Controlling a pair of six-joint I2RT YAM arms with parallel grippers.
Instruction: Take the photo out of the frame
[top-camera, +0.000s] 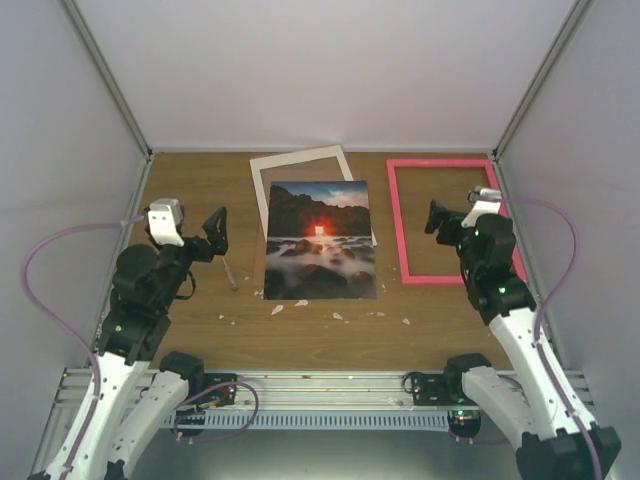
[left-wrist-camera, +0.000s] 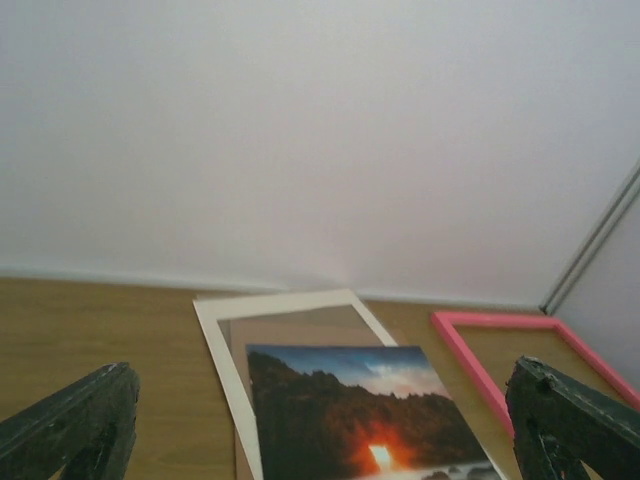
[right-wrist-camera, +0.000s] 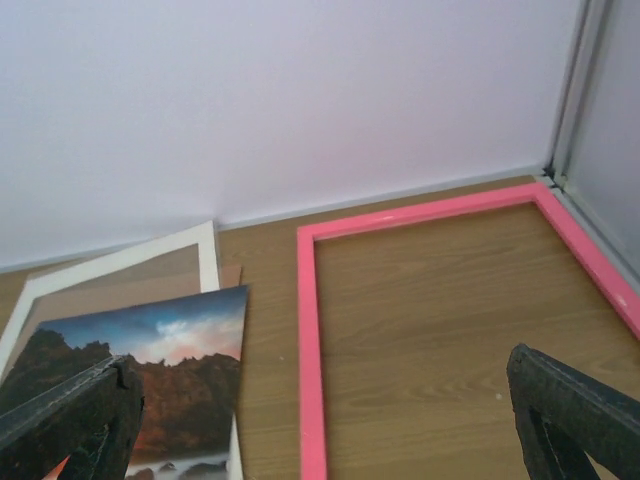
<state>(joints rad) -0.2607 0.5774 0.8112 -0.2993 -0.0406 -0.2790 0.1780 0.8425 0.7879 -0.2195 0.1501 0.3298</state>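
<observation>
The photo, a dark sunset seascape with a red-orange glow, lies flat mid-table on a white mat border and brown board. It also shows in the left wrist view and the right wrist view. The empty pink frame lies flat to its right, also in the right wrist view and the left wrist view. My left gripper is open and empty, left of the photo. My right gripper is open and empty above the frame's inside.
A thin grey tool lies on the wooden table beside the left gripper. Small white scraps lie near the photo's front edge. White walls enclose the table at the back and both sides.
</observation>
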